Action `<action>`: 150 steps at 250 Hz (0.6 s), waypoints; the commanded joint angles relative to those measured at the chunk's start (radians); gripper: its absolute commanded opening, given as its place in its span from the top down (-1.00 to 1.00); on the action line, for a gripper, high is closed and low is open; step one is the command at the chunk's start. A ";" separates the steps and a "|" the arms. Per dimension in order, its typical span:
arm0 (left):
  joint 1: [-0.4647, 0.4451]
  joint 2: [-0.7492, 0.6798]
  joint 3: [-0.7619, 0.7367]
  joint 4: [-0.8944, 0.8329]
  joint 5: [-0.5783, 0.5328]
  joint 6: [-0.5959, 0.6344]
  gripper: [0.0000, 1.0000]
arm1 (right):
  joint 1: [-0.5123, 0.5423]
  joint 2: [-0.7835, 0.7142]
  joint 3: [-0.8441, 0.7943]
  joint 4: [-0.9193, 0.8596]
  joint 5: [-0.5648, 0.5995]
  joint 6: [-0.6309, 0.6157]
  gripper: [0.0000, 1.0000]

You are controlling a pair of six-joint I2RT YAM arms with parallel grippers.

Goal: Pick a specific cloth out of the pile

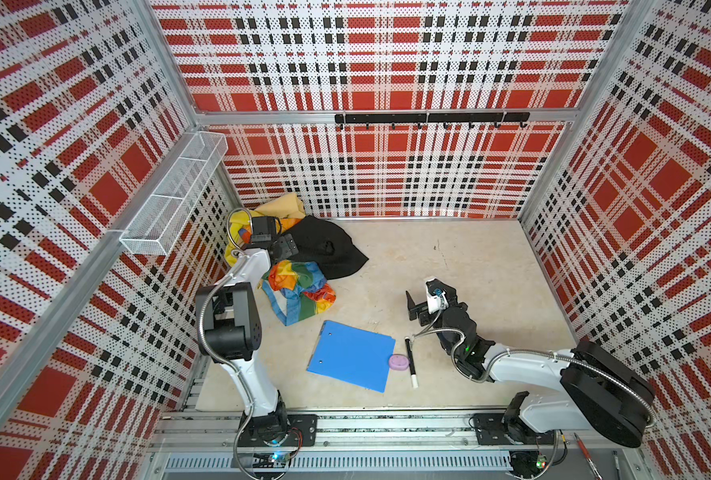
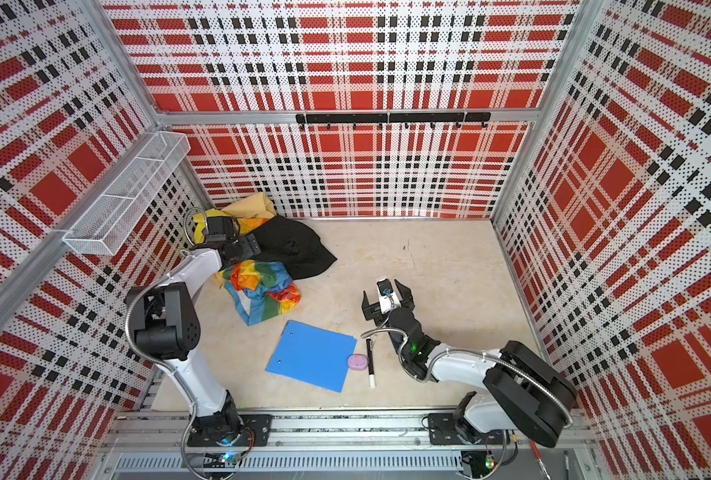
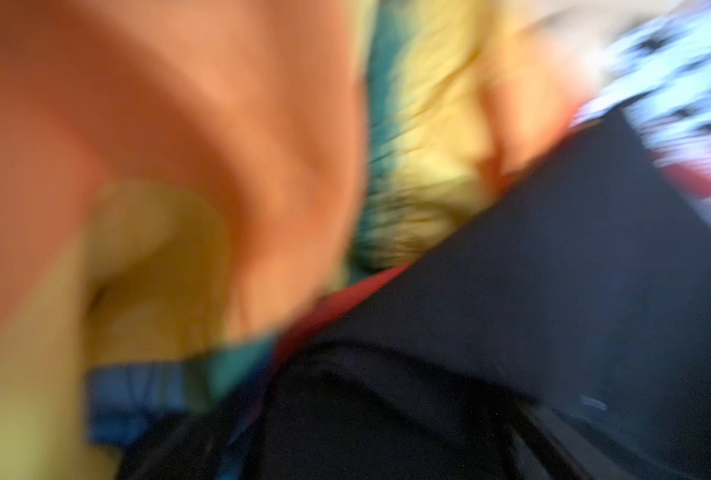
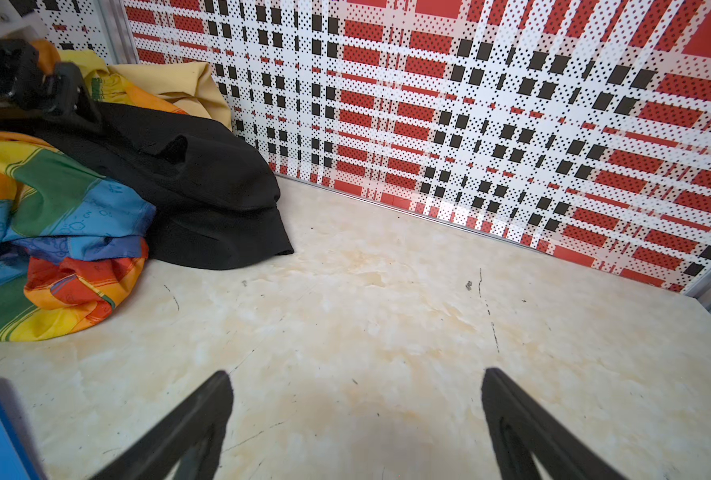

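The black cloth [image 1: 329, 249] [image 2: 295, 249] lies spread at the back left, overlapping the pile [image 1: 281, 205] of tan, yellow and orange cloths in the corner. A rainbow-striped cloth [image 1: 300, 291] is bunched just in front of it. My left gripper [image 1: 283, 249] [image 2: 248, 247] points down at the black cloth's left edge, jaws spread, with nothing seen held. The left wrist view is blurred, showing black cloth [image 3: 553, 270] beside orange and yellow folds. My right gripper [image 1: 428, 293] [image 4: 356, 374] hangs open over bare table, well right of the cloths.
A blue clipboard [image 1: 351, 359] lies at the front centre with a purple round piece [image 1: 398, 360] and a black marker [image 1: 410, 361] beside it. A white wire basket [image 1: 175, 195] hangs on the left wall. A black hook rail [image 1: 428, 118] crosses the back wall.
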 commanded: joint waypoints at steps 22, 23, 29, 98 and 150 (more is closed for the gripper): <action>-0.009 -0.162 -0.052 0.294 0.316 -0.059 -1.00 | 0.003 0.003 0.026 0.038 0.005 0.005 -1.00; -0.010 -0.162 -0.051 0.295 0.317 -0.058 -1.00 | 0.003 0.002 0.026 0.039 0.005 0.005 -1.00; -0.015 -0.170 -0.044 0.295 0.326 -0.058 -1.00 | 0.003 0.001 0.024 0.039 0.004 0.006 -1.00; -0.240 -0.152 0.142 0.053 0.082 0.249 -1.00 | 0.002 -0.051 0.009 0.036 -0.030 0.022 -1.00; -0.316 -0.034 0.298 -0.156 -0.169 0.322 -1.00 | 0.003 -0.051 0.007 0.036 -0.026 0.022 -1.00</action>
